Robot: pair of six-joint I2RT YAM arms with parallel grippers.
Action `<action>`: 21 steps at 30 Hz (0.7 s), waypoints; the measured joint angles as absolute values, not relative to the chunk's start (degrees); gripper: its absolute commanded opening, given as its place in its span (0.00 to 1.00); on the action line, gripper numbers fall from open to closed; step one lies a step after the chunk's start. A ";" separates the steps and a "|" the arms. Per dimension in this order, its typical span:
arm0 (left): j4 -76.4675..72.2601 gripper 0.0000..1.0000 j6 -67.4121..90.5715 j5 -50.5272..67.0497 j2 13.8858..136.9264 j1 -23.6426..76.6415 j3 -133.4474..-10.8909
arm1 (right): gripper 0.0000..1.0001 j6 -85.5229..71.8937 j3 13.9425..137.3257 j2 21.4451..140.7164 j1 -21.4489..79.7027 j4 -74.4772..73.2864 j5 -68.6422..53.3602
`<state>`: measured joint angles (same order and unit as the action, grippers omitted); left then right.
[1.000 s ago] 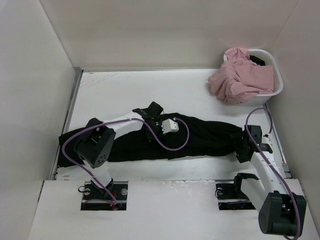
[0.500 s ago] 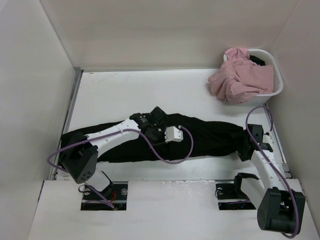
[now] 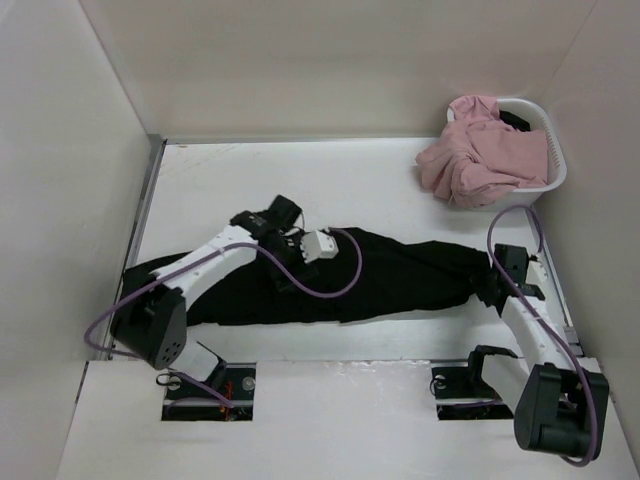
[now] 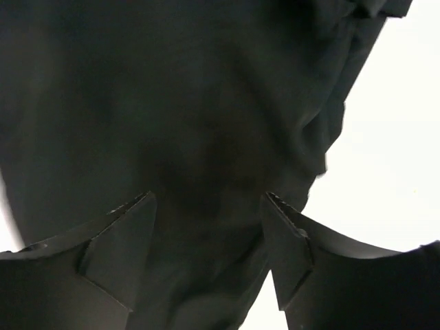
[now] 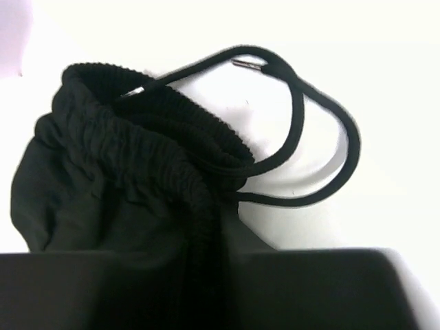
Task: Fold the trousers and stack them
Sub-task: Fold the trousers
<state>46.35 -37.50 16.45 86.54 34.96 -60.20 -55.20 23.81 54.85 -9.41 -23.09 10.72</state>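
The black trousers (image 3: 400, 275) lie stretched across the table from left to right. My left gripper (image 3: 287, 262) hovers over their upper middle; in the left wrist view it (image 4: 206, 234) is open, its fingertips (image 4: 130, 230) spread above the black cloth (image 4: 172, 103) with nothing pinched between them. At the right end my right gripper (image 3: 496, 287) sits on the waist. The right wrist view shows the ribbed waistband (image 5: 158, 137) running into the shut jaws, with the drawstring (image 5: 309, 137) looping loose on the table.
A white basket (image 3: 552, 178) stands at the back right with a pink garment (image 3: 478, 160) spilling over its rim. White walls close in the table on the left, back and right. A metal rail (image 3: 140, 230) runs along the left edge.
My left gripper has opened, let go of the black cloth and shifted left and back. My right gripper has shut on the waistband at the right end.
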 measured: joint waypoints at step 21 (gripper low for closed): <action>45.74 0.58 -46.39 0.89 91.44 -5.04 -59.94 | 0.00 -23.90 46.94 40.69 11.22 -27.05 29.80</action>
<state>45.74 -46.39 0.89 91.44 -5.04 -59.94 -23.90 46.94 40.69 11.22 -27.05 29.80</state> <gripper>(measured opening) 0.588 0.115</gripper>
